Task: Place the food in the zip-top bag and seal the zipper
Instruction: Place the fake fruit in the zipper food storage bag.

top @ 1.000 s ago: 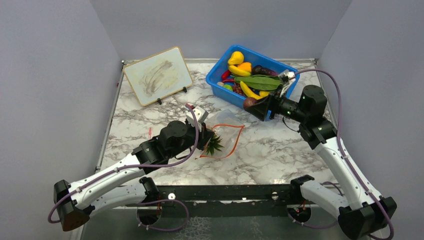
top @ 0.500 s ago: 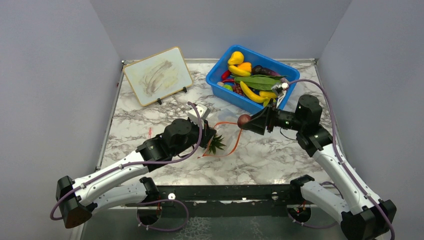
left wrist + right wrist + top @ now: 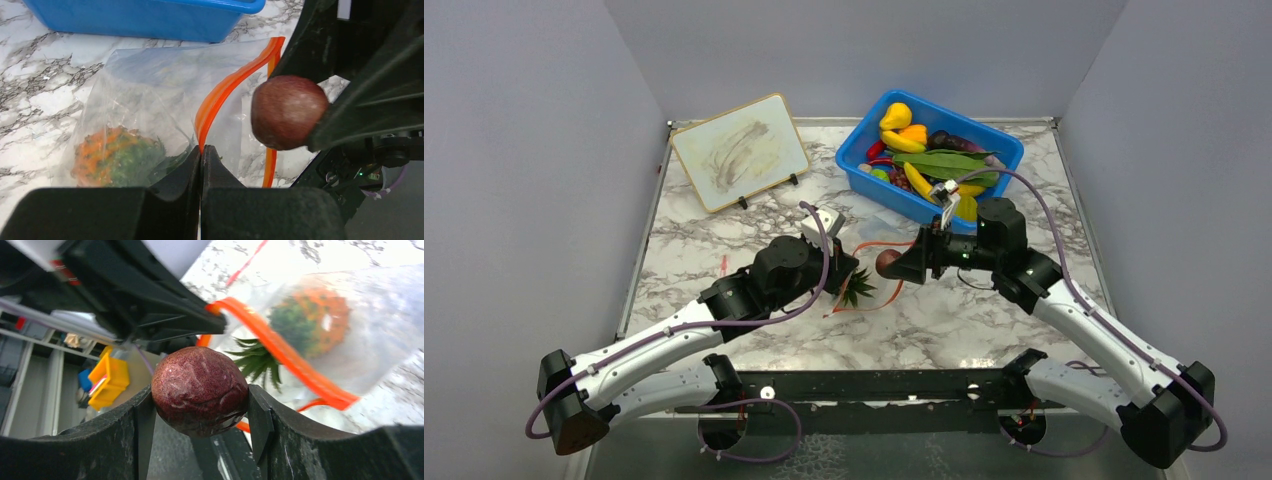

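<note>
Zip-top bag zipper stays pinched in left pincer, right pincer grips round fruit, now at its mouth

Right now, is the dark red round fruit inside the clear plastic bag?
No, the right gripper holds the fruit outside the bag's orange mouth.

The dark red-brown round fruit, smooth and faintly mottled, is sitting clamped between the two fingers of the right pincer, just off the bag's mouth. The clear, crinkly zip-top bag is lying stretched away from the left pincer. That pincer's tips are pinching the red-orange zipper and holding one lip up, so the mouth is gaping. Inside, beyond those tips, the orange pineapple is resting on its side, its green crown pointing toward the mouth.
</note>
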